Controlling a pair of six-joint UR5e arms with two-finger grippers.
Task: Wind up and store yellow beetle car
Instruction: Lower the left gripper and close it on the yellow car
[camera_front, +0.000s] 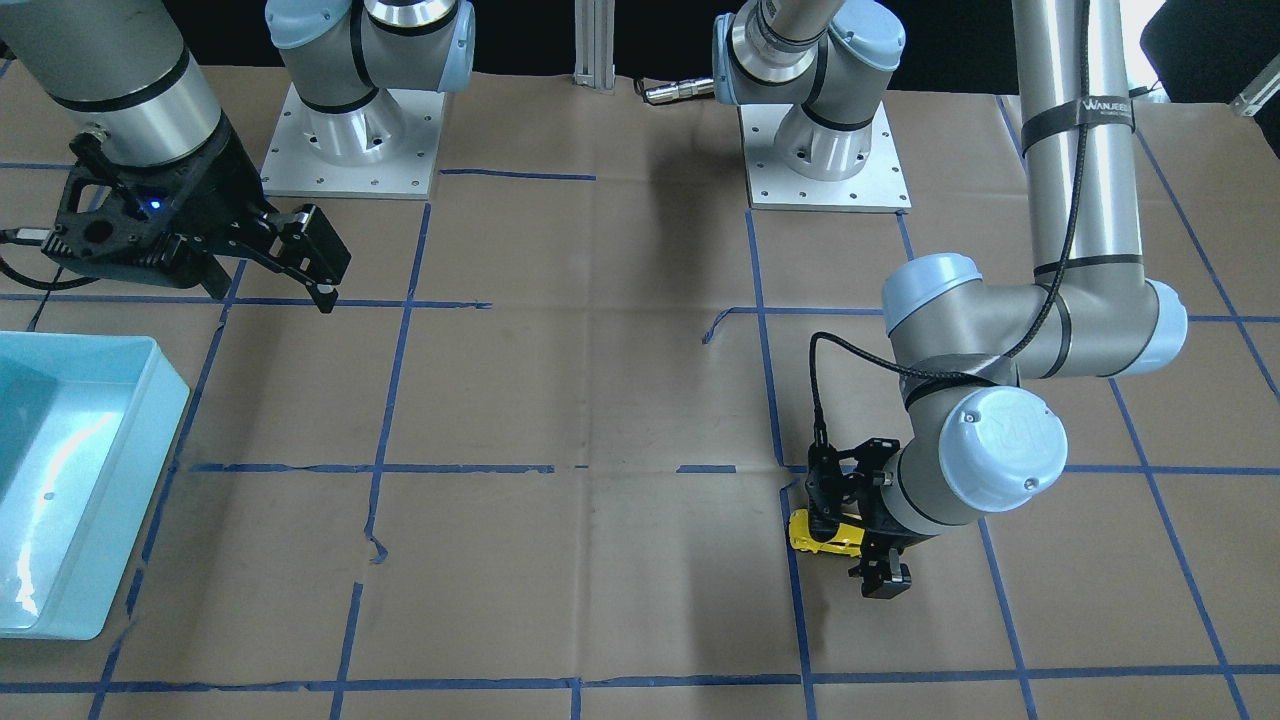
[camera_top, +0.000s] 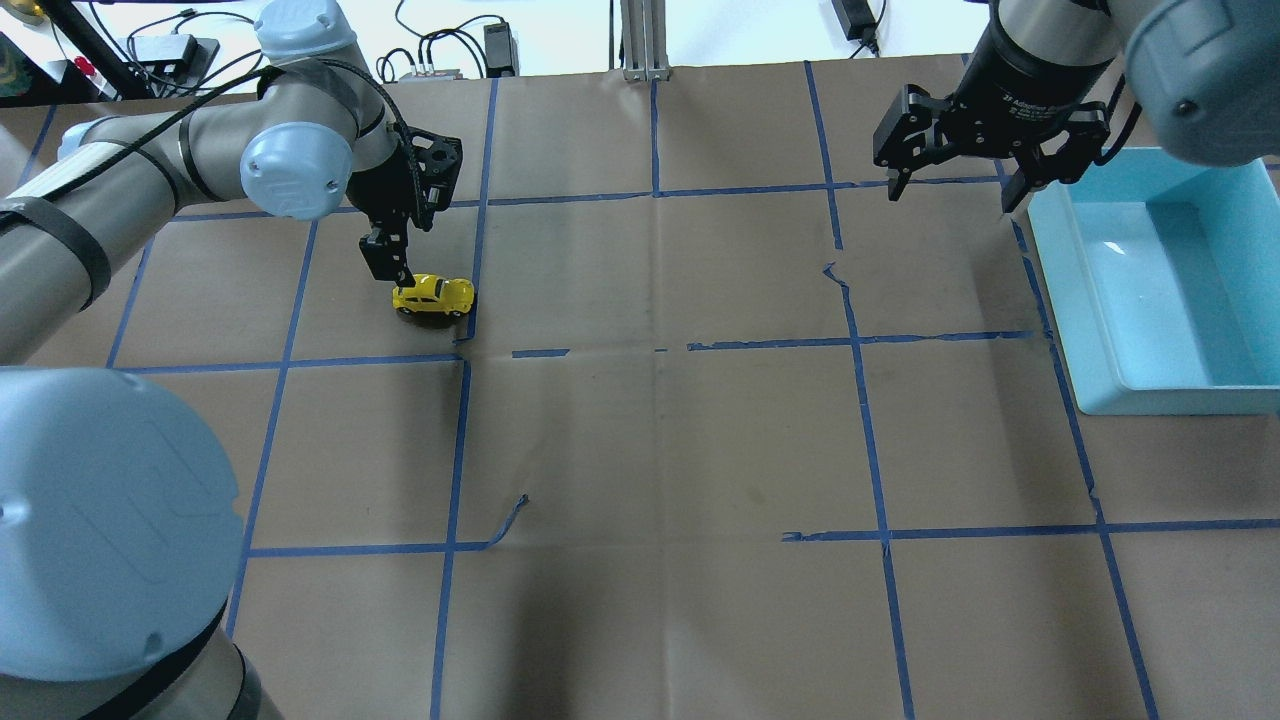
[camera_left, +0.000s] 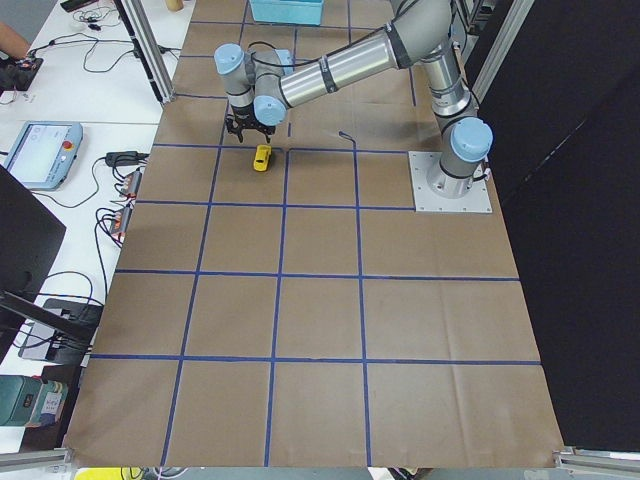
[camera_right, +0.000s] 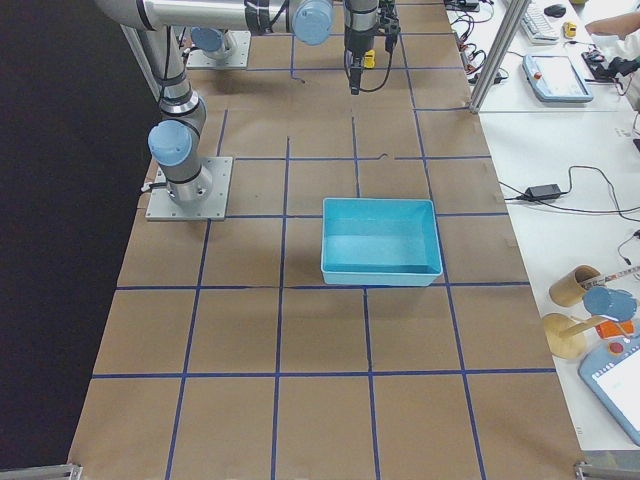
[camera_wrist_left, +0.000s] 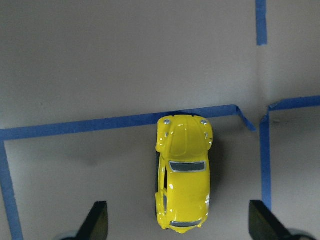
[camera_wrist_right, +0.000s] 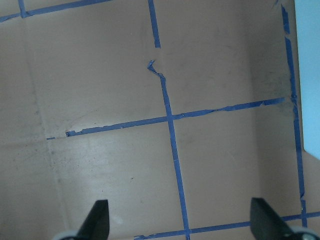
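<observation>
The yellow beetle car (camera_top: 433, 296) stands on its wheels on the brown paper, beside a blue tape corner. It also shows in the front view (camera_front: 818, 533) and the left side view (camera_left: 262, 158). My left gripper (camera_top: 405, 275) hangs just over it, open. In the left wrist view the car (camera_wrist_left: 184, 172) lies between the two black fingertips (camera_wrist_left: 97, 220), touching neither. My right gripper (camera_top: 950, 190) is open and empty, held high near the blue bin; in the right wrist view its fingertips (camera_wrist_right: 97, 217) frame bare paper.
A light blue bin (camera_top: 1150, 385) stands on the robot's right side of the table and shows in the front view (camera_front: 165, 400) too. Blue tape lines grid the paper. Both arm bases (camera_front: 350, 150) stand at the robot's edge of the table.
</observation>
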